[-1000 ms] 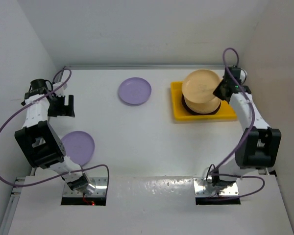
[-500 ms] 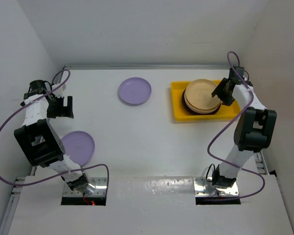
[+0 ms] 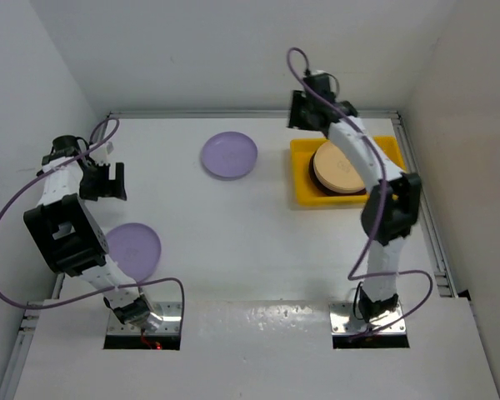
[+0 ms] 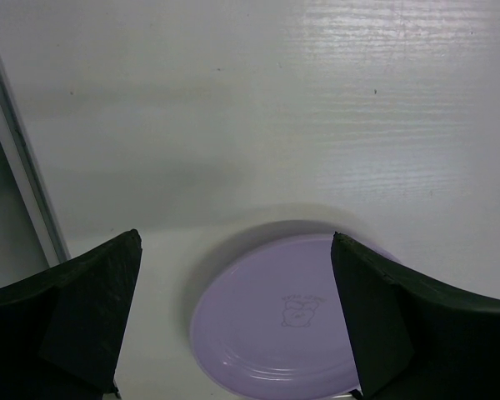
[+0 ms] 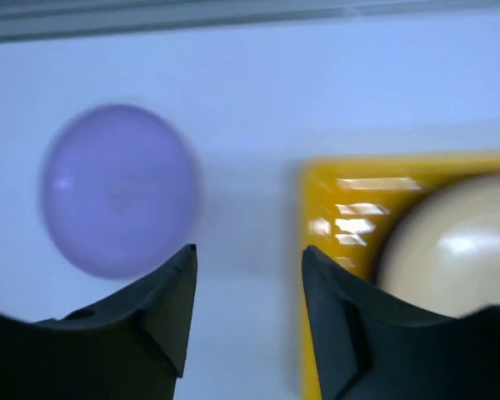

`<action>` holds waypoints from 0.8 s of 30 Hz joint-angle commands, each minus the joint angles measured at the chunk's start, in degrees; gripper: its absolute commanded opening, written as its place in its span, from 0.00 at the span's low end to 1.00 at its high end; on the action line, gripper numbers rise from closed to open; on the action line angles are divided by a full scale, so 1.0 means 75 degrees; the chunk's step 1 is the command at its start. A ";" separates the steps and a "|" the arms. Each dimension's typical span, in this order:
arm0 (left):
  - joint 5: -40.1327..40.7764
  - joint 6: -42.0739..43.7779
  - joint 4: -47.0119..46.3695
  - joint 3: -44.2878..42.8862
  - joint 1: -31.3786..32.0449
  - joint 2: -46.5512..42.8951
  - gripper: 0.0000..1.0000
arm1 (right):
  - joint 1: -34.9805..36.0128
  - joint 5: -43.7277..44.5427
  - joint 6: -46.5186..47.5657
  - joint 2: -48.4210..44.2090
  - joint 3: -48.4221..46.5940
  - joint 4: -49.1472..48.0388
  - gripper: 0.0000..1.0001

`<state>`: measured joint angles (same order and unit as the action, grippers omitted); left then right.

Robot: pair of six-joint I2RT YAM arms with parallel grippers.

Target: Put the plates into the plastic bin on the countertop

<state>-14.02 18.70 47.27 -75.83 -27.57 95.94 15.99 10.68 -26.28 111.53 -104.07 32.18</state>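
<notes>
Plates: stack (image 3: 335, 171) in yellow bin (image 3: 298, 179); far lavender plate (image 3: 229, 155) on countertop (image 3: 258, 250), left of right gripper (image 3: 303, 109), fingers parted, empty, nearer arm. Left gripper (image 3: 105, 180) spread wide, empty, just beyond near lavender plate (image 3: 133, 248).

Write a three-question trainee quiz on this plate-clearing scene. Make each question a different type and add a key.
1. True or false: the cream round plate is the topmost one inside the bright yellow plastic bin.
2. How many lavender round plates lie on the white countertop, outside the bin?
3. Multiple choice: the right gripper is A) shut on a plate, B) open with nothing between its fingers, C) out of every view.

Key: 1 true; 2 two; 3 B.
</notes>
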 commanded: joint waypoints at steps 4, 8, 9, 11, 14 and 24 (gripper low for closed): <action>-0.0309 -0.0161 -0.0091 -0.0389 -0.0015 0.0098 0.95 | 0.0692 -0.1326 -0.1627 0.2975 -0.2425 -0.0013 0.67; -0.0380 -0.0161 -0.0161 -0.0389 0.0055 0.0274 0.95 | 0.0903 -0.1132 -0.2576 0.3386 -0.1781 -0.1196 0.64; -0.0450 -0.0161 -0.0161 -0.0389 0.0055 0.0355 0.95 | 0.0927 -0.1270 -0.2763 0.3423 -0.1571 -0.1627 0.63; -0.0626 -0.0231 -0.0161 -0.0389 0.0055 0.0427 0.95 | 0.0927 -0.1678 -0.3186 0.3807 -0.1557 -0.1771 0.56; -0.0697 -0.0301 -0.0161 -0.0389 0.0055 0.0497 0.95 | 0.1043 -0.1495 -0.3585 0.4114 -0.1581 -0.1783 0.48; -0.0697 -0.0302 -0.0161 -0.0389 0.0055 0.0567 0.95 | 0.1314 -0.0732 -0.4078 0.4630 -0.1650 -0.1690 0.00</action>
<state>-17.82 16.99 46.94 -77.08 -27.35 100.31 25.02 2.85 -55.13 144.20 -114.87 17.74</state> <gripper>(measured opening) 0.950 0.062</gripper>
